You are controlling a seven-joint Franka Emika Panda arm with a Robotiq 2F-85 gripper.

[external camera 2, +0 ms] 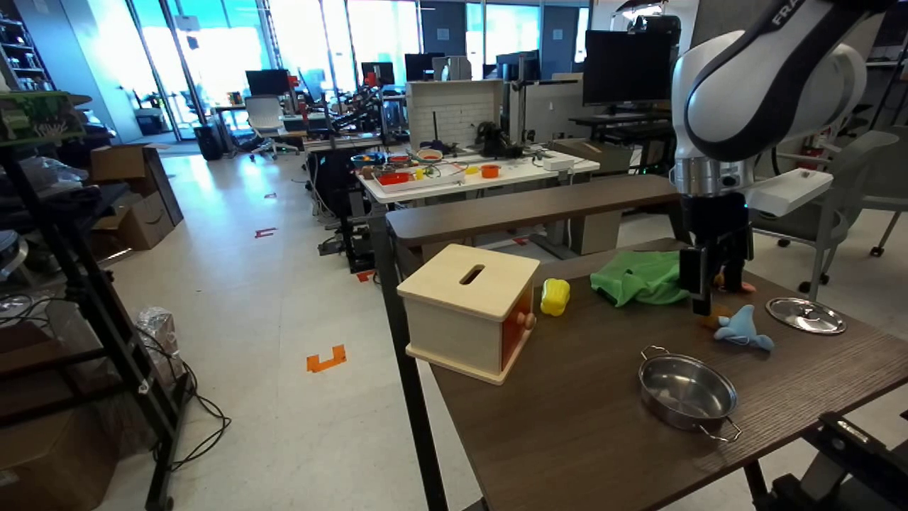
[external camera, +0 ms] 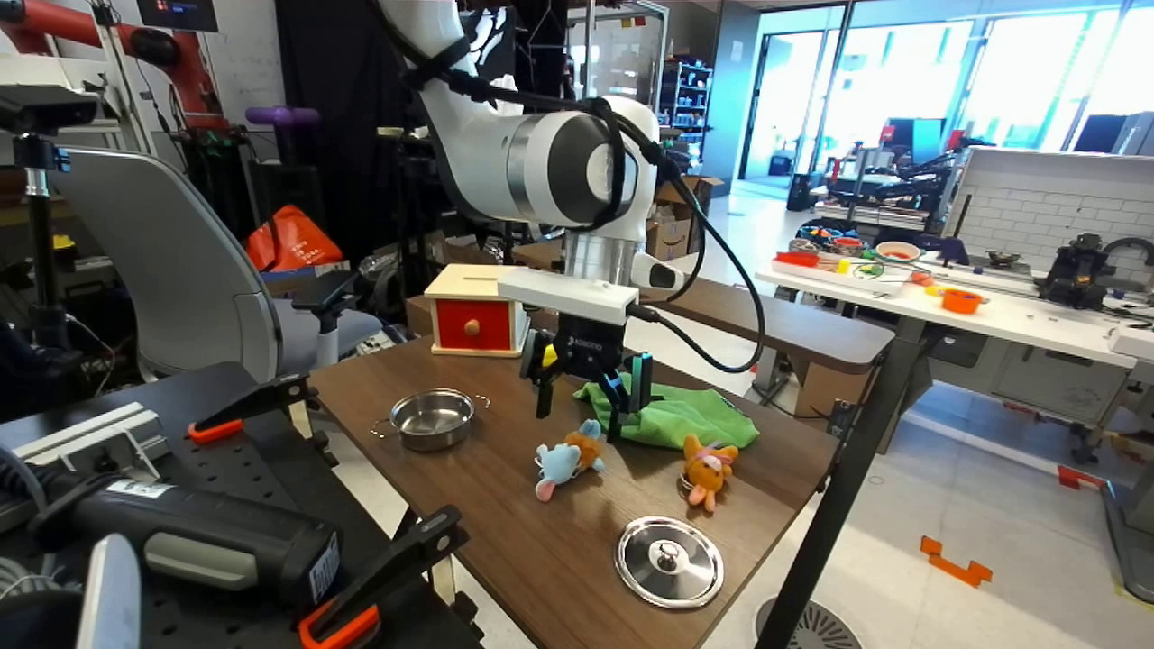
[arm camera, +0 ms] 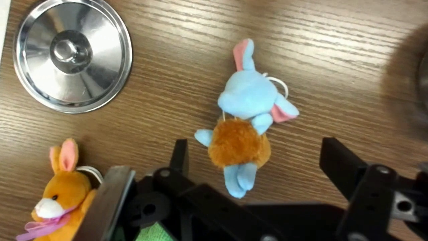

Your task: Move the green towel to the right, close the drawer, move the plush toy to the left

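Blue-headed plush toy (arm camera: pixel 239 134) is framed by the spread gripper (arm camera: pixel 255 149); its middle should be pinched squarely, after a straight descent close to the worktop (arm camera: pixel 160 97).

The towel (external camera: pixel 690 416) is made of matt cloth. On the plush toy (arm camera: pixel 238 142), fluffy fabric is seen. The lid (arm camera: pixel 73 55) is formed of glossy metal.
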